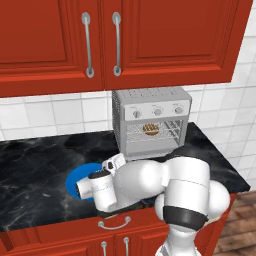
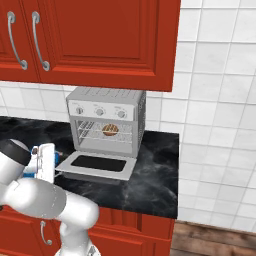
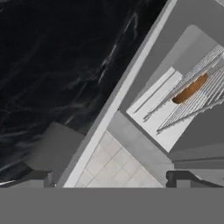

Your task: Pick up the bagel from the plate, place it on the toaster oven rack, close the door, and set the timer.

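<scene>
Golden-brown bagel (image 2: 110,130) on silvery toaster oven rack (image 2: 95,132); bright blue plate (image 1: 75,181); black marbled counter (image 1: 35,175); red cabinets (image 1: 55,40); white tiles (image 2: 215,100).

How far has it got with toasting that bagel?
The bagel already lies on the toaster oven rack, and the blue plate beside the arm has no bagel on its visible part. The door is folded down flat on the counter, so closing it looks like the next step; the open fingers sit near its edge, holding nothing. After that, a timer knob needs turning.
</scene>
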You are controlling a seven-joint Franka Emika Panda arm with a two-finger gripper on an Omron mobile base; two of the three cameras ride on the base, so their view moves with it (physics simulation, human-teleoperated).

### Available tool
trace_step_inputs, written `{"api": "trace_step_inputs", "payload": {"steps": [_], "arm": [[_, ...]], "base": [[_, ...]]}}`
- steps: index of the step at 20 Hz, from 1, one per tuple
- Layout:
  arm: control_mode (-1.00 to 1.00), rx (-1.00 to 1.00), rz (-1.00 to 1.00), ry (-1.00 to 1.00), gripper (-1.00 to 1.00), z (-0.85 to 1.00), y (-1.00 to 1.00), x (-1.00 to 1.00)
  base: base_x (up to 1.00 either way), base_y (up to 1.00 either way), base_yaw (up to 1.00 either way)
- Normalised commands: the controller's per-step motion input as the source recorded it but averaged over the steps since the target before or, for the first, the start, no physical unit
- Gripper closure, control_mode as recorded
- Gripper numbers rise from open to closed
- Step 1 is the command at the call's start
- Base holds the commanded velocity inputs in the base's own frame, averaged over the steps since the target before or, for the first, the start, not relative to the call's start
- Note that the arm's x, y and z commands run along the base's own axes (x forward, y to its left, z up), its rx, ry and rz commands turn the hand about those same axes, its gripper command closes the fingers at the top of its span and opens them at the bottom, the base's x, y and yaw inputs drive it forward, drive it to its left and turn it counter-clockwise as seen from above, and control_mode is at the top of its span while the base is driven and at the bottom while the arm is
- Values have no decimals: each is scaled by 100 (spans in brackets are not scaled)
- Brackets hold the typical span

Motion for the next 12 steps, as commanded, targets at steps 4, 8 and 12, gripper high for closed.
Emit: {"api": "trace_step_inputs", "payload": {"steps": [4, 8, 12], "arm": [[-100, 0, 4, -10, -100, 90, -4, 66], [-100, 0, 12, -9, -100, 77, 0, 77], [-100, 0, 24, -6, -100, 44, 0, 79]], "base": [[0, 0, 0], [0, 0, 0], [0, 0, 0]]}}
